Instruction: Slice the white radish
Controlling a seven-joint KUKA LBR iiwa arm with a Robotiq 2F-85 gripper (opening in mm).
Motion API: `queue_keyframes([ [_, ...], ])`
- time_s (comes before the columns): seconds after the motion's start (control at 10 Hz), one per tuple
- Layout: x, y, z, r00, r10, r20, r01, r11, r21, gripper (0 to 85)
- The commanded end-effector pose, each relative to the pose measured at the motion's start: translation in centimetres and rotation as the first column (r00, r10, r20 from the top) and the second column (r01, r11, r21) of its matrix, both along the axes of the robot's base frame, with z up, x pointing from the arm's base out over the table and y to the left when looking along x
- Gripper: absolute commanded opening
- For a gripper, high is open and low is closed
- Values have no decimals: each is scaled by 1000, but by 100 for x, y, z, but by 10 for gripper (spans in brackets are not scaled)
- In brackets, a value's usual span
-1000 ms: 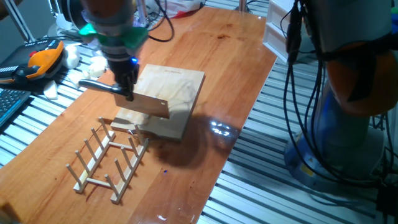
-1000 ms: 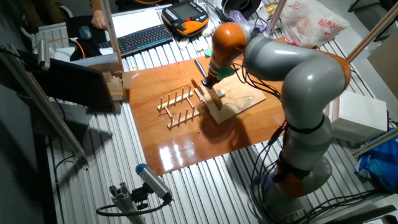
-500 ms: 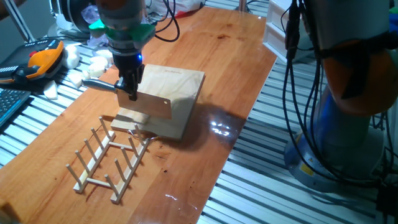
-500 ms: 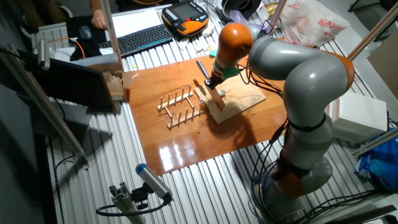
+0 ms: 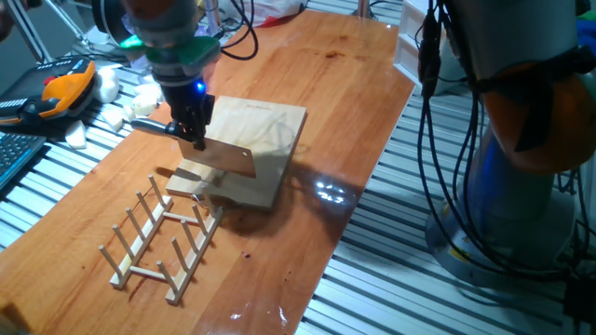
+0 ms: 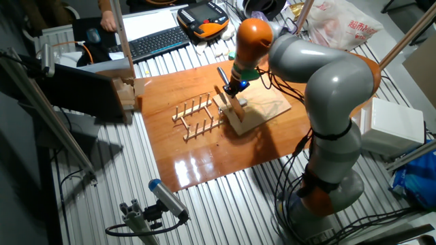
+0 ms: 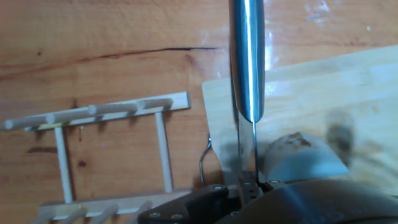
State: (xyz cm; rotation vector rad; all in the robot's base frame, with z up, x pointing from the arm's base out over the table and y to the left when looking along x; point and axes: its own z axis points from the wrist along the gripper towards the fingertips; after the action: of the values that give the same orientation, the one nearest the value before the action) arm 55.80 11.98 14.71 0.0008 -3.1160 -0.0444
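Clamping the tool (image 5: 193, 138) on a knife (image 5: 223, 155) at frame centre-left, poised near the white radish (image 7: 298, 152); next needing a sideways shift over it, then a straight downward press.

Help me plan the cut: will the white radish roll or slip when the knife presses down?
Likely to roll: the white radish looks rounded and lies loose on the wooden cutting board, with nothing bracing it. Its smooth pale surface may slip sideways off the knife. It looks small, so probably light and easily shoved.
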Motion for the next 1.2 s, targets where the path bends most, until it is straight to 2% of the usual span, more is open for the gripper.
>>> queue_keyframes([
  [0.0, -1, 3, 1, 1000, -4, -4, 4, 1000, 4, 0],
  [0.1, -1, 3, 1, 1000, -21, -1, 21, 1000, 17, 0],
  [0.2, -1, 3, 1, 1000, -20, 4, 20, 1000, 5, 0],
  [0.3, -1, 3, 1, 1000, 2, -2, -2, 1000, 5, 0],
  [0.4, 30, -27, 20, 998, 65, 3, -65, 998, 2, 0],
  [0.5, 108, -95, 78, 991, 132, -10, -132, 991, 6, 0],
  [0.6, 166, -159, 121, 986, 167, -11, -167, 986, 15, 0],
  [0.7, 189, -198, 147, 984, 179, 1, -179, 984, -2, 0],
  [0.8, 198, -226, 148, 981, 194, 21, -193, 980, -38, 0],
  [0.9, 199, -242, 144, 980, 196, 40, -194, 980, -52, 0],
  [1.1, 169, -211, 116, 983, 173, 53, -169, 983, -70, 0],
])
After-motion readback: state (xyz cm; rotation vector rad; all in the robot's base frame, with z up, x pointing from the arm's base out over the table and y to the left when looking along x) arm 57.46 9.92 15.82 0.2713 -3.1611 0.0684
